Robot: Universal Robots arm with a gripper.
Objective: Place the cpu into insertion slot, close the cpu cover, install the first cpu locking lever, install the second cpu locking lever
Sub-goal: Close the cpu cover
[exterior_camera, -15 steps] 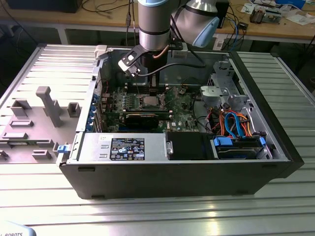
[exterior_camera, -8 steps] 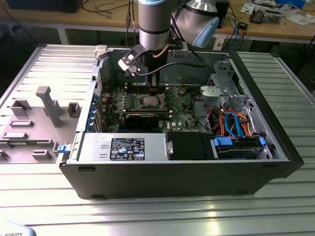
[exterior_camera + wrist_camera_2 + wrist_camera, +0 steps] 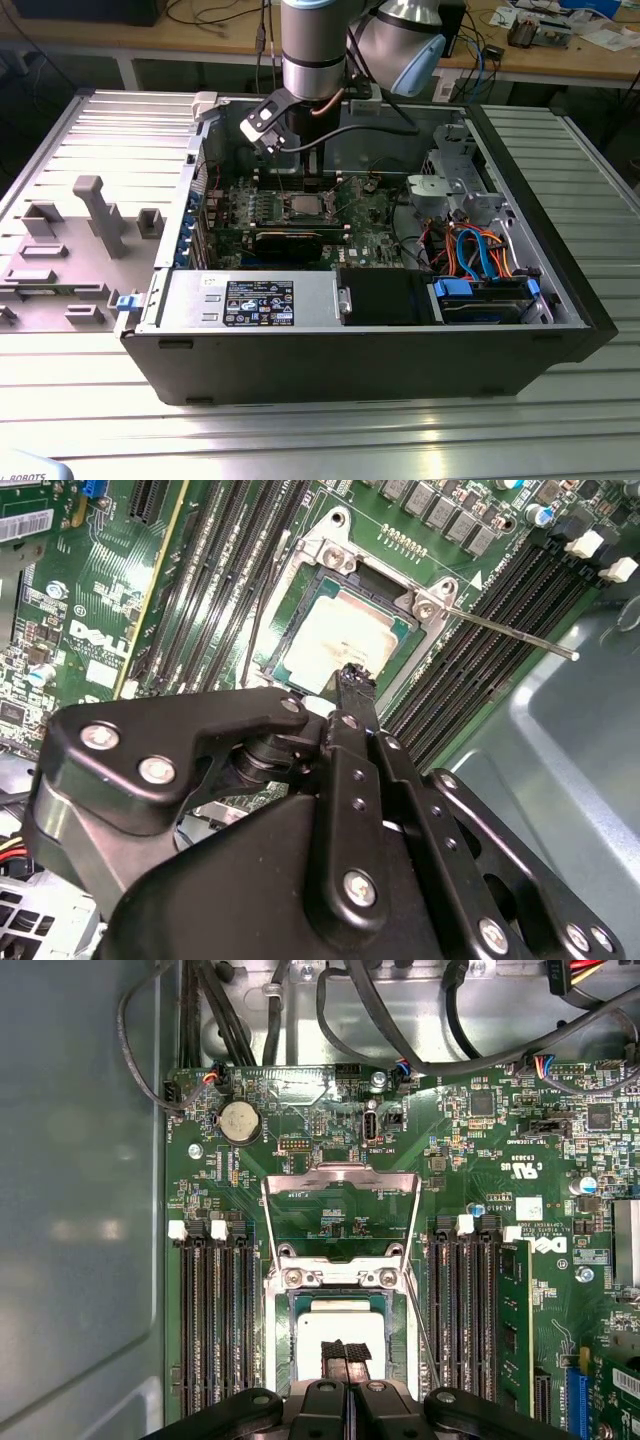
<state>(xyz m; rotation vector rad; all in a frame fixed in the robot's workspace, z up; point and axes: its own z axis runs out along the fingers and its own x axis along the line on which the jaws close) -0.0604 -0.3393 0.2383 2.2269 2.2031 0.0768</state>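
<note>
Ribbed metal table (image 3: 300,440) carries open case (image 3: 350,362); gripper (image 3: 346,1352) over cpu (image 3: 320,1328); bench (image 3: 590,65) behind.

Shiny metal cpu (image 3: 340,1322); apparently matt plastic tool (image 3: 346,1352).

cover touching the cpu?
Apart. First wrist view: the cover is swung open on its hinge, away from the cpu, with the hinge bar showing between them.

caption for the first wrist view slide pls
End effector at the cpu lying in the insertion slot, cpu cover raised open.
</note>
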